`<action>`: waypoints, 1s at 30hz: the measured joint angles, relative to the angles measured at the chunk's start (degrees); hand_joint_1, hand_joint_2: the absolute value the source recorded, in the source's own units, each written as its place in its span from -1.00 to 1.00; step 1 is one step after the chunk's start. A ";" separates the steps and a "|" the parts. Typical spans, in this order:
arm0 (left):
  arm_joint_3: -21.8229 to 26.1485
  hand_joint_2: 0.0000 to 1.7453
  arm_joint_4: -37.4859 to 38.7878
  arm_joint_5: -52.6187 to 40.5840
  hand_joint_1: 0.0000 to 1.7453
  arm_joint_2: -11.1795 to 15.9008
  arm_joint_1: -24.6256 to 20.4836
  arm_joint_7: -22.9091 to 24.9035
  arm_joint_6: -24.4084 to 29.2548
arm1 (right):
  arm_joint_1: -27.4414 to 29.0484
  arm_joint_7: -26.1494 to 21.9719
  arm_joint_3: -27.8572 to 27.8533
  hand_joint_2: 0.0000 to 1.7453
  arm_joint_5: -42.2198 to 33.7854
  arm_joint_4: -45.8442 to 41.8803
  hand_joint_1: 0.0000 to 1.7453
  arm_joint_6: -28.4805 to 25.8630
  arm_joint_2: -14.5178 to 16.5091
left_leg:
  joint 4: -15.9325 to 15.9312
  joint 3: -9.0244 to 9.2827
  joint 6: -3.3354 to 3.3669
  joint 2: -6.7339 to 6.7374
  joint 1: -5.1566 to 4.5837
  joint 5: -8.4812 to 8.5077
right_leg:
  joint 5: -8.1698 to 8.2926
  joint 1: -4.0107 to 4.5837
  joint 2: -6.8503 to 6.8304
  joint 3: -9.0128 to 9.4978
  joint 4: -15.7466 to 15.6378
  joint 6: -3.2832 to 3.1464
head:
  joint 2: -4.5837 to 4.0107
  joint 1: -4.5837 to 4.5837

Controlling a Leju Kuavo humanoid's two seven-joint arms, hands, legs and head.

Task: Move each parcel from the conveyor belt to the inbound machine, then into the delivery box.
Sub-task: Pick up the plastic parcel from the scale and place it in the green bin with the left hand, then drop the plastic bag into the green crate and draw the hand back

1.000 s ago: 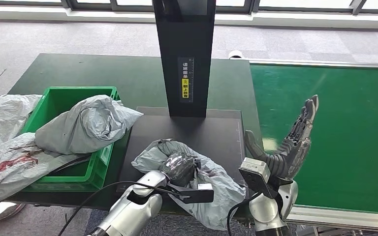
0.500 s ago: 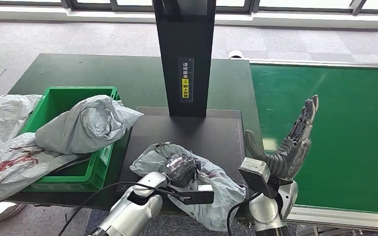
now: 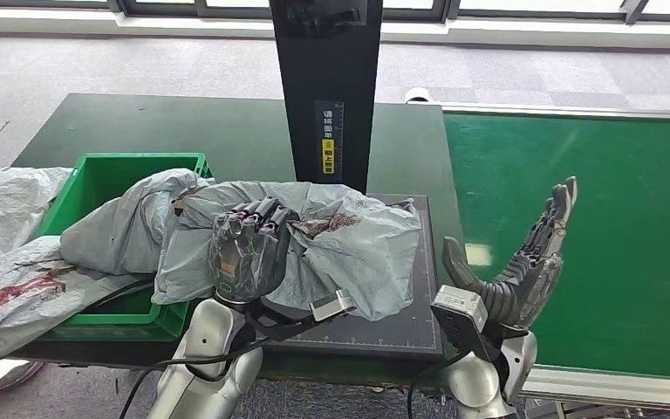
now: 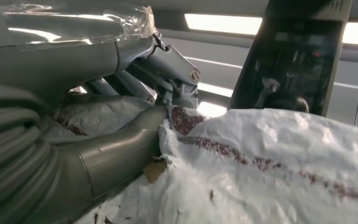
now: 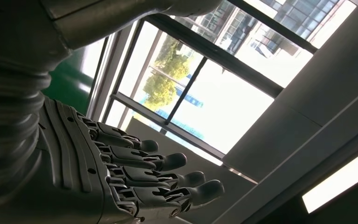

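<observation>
My left hand (image 3: 246, 249) grips a grey plastic parcel (image 3: 349, 240) with red marks and holds it lifted above the black scanner plate (image 3: 401, 327) of the inbound machine (image 3: 327, 96). The left wrist view shows the thumb and fingers (image 4: 121, 149) clamped on the crumpled bag (image 4: 270, 168). The parcel's left end reaches toward the green delivery box (image 3: 105, 175), where another grey parcel (image 3: 122, 231) lies. My right hand (image 3: 523, 262) is raised with its fingers spread and holds nothing, at the edge of the green conveyor belt (image 3: 611, 227). In the right wrist view the fingers (image 5: 158, 177) are spread.
More grey bags (image 3: 4, 253) lie heaped to the left of the green box. The machine's black post stands behind the plate. The dark green table (image 3: 183, 127) lies beyond the box. A cable (image 3: 253, 336) hangs from my left wrist.
My left hand has lifted the parcel off the front of the scanner plate and carried it up and left toward the green box. The right hand has barely shifted.
</observation>
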 joint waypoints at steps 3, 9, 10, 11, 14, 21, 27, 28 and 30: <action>0.25 1.00 -2.21 0.00 1.00 0.10 0.75 0.00 -0.02 | 0.01 0.01 0.00 1.00 0.00 -0.11 -1.00 0.00 -0.05 | 0.00 0.00 0.00 0.01 0.00 0.00 | 0.00 0.00 0.02 -0.01 0.00 0.00 | -0.01 0.00; 0.81 1.00 -5.12 -0.03 1.00 0.18 1.43 -1.03 -0.03 | 0.01 -0.14 0.00 1.00 -0.17 -0.22 -1.00 0.12 -0.08 | 0.00 -0.02 0.00 0.01 0.00 0.00 | 0.01 0.00 0.00 0.00 0.01 0.00 | -0.01 0.00; 1.54 1.00 -6.69 -0.06 1.00 0.16 1.77 -2.29 -0.03 | 0.02 -0.34 0.00 1.00 -0.38 -0.22 -1.00 0.25 -0.08 | 0.00 -0.03 -0.01 0.03 0.01 0.00 | 0.02 0.01 0.03 -0.02 0.01 -0.01 | 0.00 0.00; 2.68 1.00 -9.17 -0.10 1.00 0.08 2.21 -3.69 -0.03 | 0.04 -0.62 0.00 1.00 -0.65 -0.22 -1.00 0.38 -0.08 | 0.00 -0.04 -0.01 0.07 0.01 0.00 | 0.02 0.02 0.07 -0.05 0.01 -0.02 | -0.01 0.00; 7.20 1.00 -18.93 -0.20 1.00 -0.19 3.00 -5.73 0.04 | 0.12 -1.33 0.00 1.00 -1.17 -0.22 -1.00 0.43 -0.08 | -0.01 -0.03 -0.03 0.14 0.02 -0.02 | 0.01 0.03 0.15 -0.10 0.02 -0.04 | -0.01 -0.01; 12.03 1.00 -29.45 -0.22 1.00 -0.21 4.05 -6.03 0.08 | 0.12 -1.59 0.00 1.00 -1.38 -0.22 -1.00 0.23 -0.08 | -0.04 -0.03 -0.04 0.10 0.03 -0.03 | -0.05 0.03 0.08 -0.07 0.01 -0.06 | -0.01 0.00; 15.89 1.00 -28.69 0.82 1.00 0.24 2.23 -2.89 0.02 | 0.40 -2.30 0.00 1.00 -1.97 -0.25 -1.00 0.20 -0.08 | -0.03 -0.01 -0.02 0.05 0.00 -0.03 | -0.04 0.01 0.03 -0.03 0.01 -0.05 | 0.00 0.01; 18.92 1.00 -26.38 1.94 1.00 0.53 0.47 -3.60 -0.05 | 0.65 -2.69 0.01 1.00 -2.35 -0.29 -1.00 0.28 -0.08 | -0.04 0.00 -0.05 0.03 0.00 0.00 | -0.03 0.04 0.01 -0.01 0.01 -0.07 | 0.00 0.01; 27.88 1.00 -20.88 4.87 1.00 1.10 -3.90 -8.79 -0.20 | 1.17 -3.28 0.02 1.00 -3.01 -0.44 -1.00 0.50 -0.08 | -0.06 0.01 -0.18 0.06 0.01 0.10 | 0.06 0.13 0.03 -0.05 0.02 -0.20 | 0.00 0.01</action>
